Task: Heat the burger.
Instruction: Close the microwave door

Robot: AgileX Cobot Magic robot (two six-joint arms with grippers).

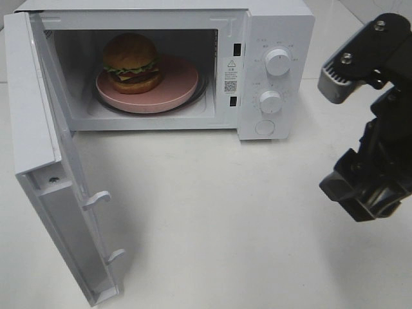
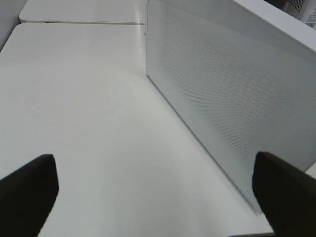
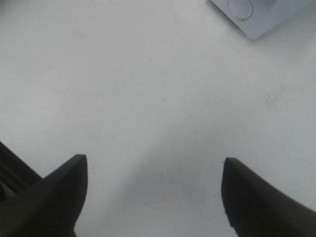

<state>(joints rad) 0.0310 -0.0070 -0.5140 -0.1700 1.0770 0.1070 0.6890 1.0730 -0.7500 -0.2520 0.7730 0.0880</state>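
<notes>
**Burger in the oven, door wide open, both hands empty**

I've got the burger (image 1: pixel 132 62) inside the microwave (image 1: pixel 277 26), sitting upright on the round pink plate (image 1: pixel 180 87), toward the plate's left side as the high camera sees it. The plate is on the turntable, well inside the cavity.

The door (image 1: pixel 38 122) hangs fully open, swung out to the left, with its latch hooks facing into the room. The control panel is on the right of the oven front: upper knob (image 1: pixel 278 62), lower knob (image 1: pixel 270 102) and the round button (image 1: pixel 264 127) beneath them.

On my left wrist feed, the left gripper (image 2: pixel 155 170) has its jaws spread wide with nothing between them. It is low over the white table (image 1: pixel 225 225), and the door's dotted outer panel stands just ahead and to one side.

The right gripper (image 3: pixel 153 165) is parted too, not quite as wide, holding nothing and looking down at bare tabletop. A corner of the oven with that round button peeks into its view. From above, the right arm (image 1: pixel 376 122) stands off to the right of the microwave, clear of it.
</notes>
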